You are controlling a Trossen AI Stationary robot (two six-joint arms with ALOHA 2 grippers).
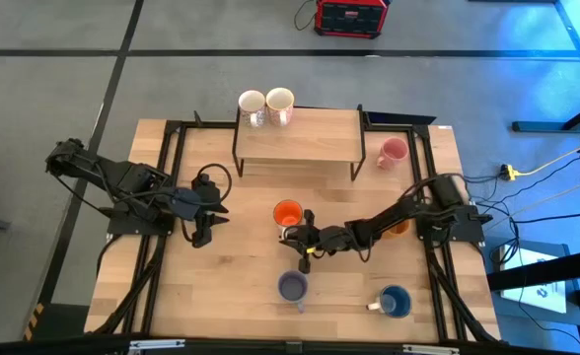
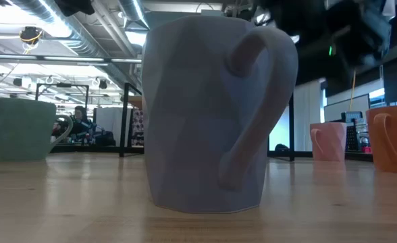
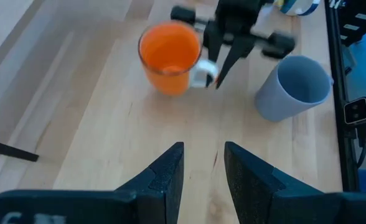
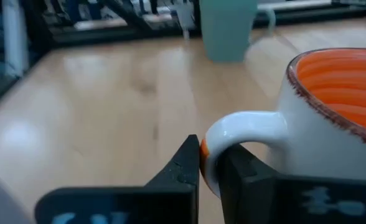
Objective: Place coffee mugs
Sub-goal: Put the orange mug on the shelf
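Now your right tool (image 4: 209, 168) is clenched on the bright orange mug's (image 1: 287, 213) handle mid-worktop; lift straight, keeping it level.

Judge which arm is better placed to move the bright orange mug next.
Right: the right gripper is shut on the bright orange mug's white handle. The left gripper stands apart, empty.

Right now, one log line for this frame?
right tool: shut on orange mug handle | left tool: idle, open, table left | shelf: two white mugs
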